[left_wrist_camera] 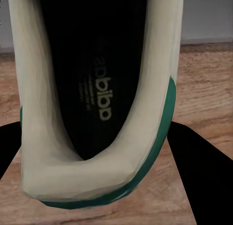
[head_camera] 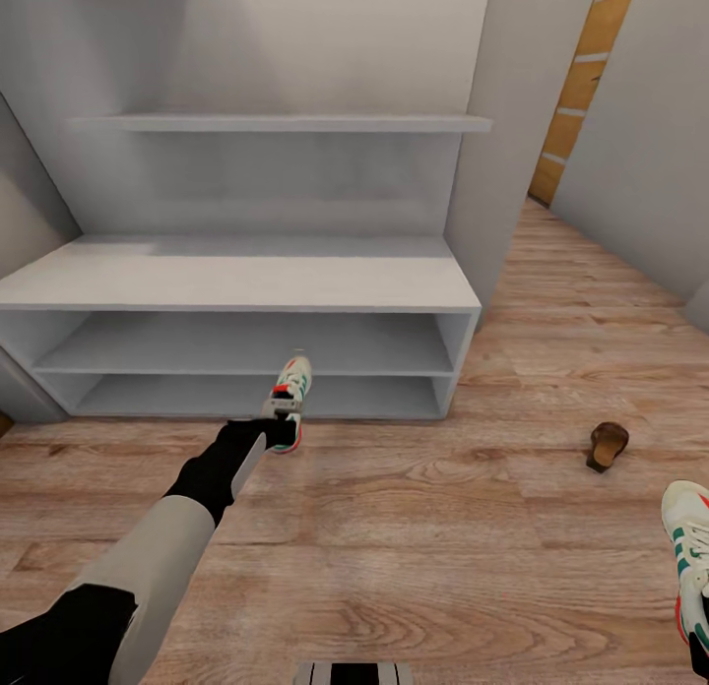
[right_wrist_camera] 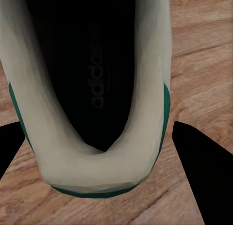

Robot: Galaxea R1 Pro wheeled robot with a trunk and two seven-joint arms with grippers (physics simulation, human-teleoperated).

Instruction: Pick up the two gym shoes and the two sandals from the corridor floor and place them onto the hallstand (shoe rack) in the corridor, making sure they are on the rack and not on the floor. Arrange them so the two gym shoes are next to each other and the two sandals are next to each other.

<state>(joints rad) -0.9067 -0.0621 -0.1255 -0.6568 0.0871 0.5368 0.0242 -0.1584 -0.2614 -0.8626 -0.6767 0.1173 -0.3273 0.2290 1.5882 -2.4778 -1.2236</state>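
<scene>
white gym shoe (head_camera: 289, 400) in left hand (head_camera: 268, 431), toe toward hallstand (head_camera: 246, 281).

- The left gripper (head_camera: 274, 431) holds a gym shoe (head_camera: 289, 400) by its heel, toe pointing away from the arm.
- Just beyond that toe stands the hallstand (head_camera: 236, 286), its lower tier nearest.
- Well to this gripper's right, a sandal (head_camera: 608, 445) lies on the corridor floor (head_camera: 443, 547).
- The right gripper (right_wrist_camera: 102, 152) holds the second gym shoe (head_camera: 689, 557), nearer the robot than the sandal.
</scene>
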